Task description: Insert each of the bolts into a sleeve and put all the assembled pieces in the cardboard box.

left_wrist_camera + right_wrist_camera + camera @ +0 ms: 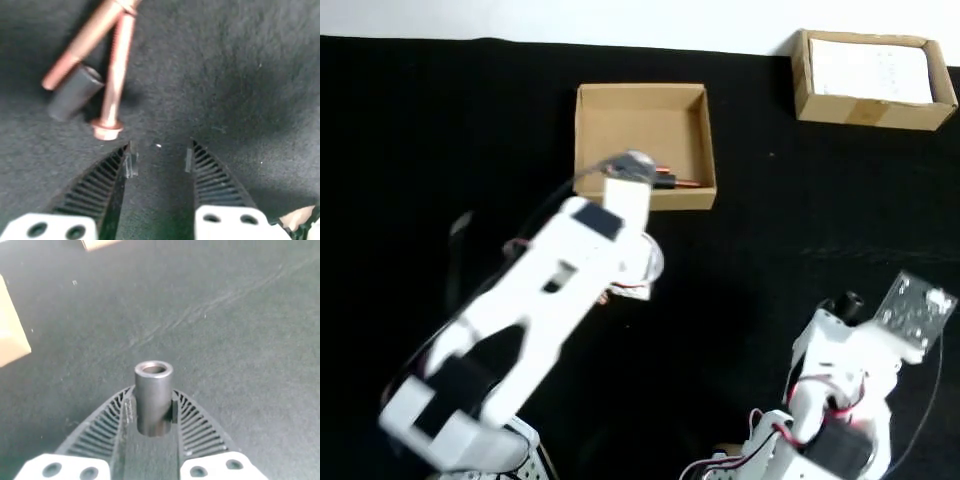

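**rigwatcher:** Copper-coloured bolts, two of them, lying on the cloth just past the left gripper's (161, 147) tips, off to one jaw's side. Those jaws are spread wide with nothing between them. The flanged bolt (112, 80) has its head right by that jaw tip. The other bolt (85, 42) crosses it at the far end, and a loose sleeve (75, 92) lies against it. Can't tell if that bolt is actually in the sleeve, but it looks beside it to me.

**m8_torque:** And the right side?

**rigwatcher:** The right gripper (153, 391) is pinched onto the held sleeve (153, 377). It's upright between both jaws, bore up, gripped round the lower half.

**m8_torque:** How would you grab the bolt?

**rigwatcher:** My guess is they're light, stiff and round, so they'll roll if nudged. I'd close across the flanged bolt's shank near the head, though the smooth metal there should give the ribbed pads less bite. That leaves the tip free for the bore. The sleeve's wall looks smooth, so I'd expect it to tilt if the bolt goes in crooked.

**m8_torque:** Surface?

**rigwatcher:** Black cloth (240, 75), soft and a bit creased. It probably damps rolling, but jaw tips could snag it. The cardboard box (685, 198) sits well beyond the right gripper's jaws, with something copper-coloured inside by its near wall. A second box (865, 110) with a white sheet in it stands farther off.
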Controlling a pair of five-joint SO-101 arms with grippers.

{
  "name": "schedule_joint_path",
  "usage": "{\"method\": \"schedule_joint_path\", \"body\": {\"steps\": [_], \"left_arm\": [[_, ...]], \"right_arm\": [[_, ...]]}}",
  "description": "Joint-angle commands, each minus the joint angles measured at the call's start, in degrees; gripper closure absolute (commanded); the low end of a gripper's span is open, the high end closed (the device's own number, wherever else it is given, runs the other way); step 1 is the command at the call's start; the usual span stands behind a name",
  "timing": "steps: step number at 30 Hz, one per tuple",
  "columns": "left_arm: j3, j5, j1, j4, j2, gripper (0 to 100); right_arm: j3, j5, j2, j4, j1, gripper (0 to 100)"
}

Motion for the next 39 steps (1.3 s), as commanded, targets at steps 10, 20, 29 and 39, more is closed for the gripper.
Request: {"method": "schedule_joint_path", "body": {"steps": [10,20,29,39], "left_arm": [[-2.33,0.53,-1.89,0.00,9.89,99],[-2.24,2.90,-17.63,-8.26,13.14,99],[-2.68,3.16,-22.29,-25.05,14.02,99],[-2.51,3.43,-17.01,-22.42,8.31,99]], "right_arm": [[-0.04,0.53,-3.82,-1.27,0.22,99.1],[0.31,0.53,-3.82,-1.19,-2.86,99.1],[0.48,0.53,-3.82,-1.01,-4.44,99.1],[0.48,0.53,-3.82,-0.92,-4.18,99.1]]}}
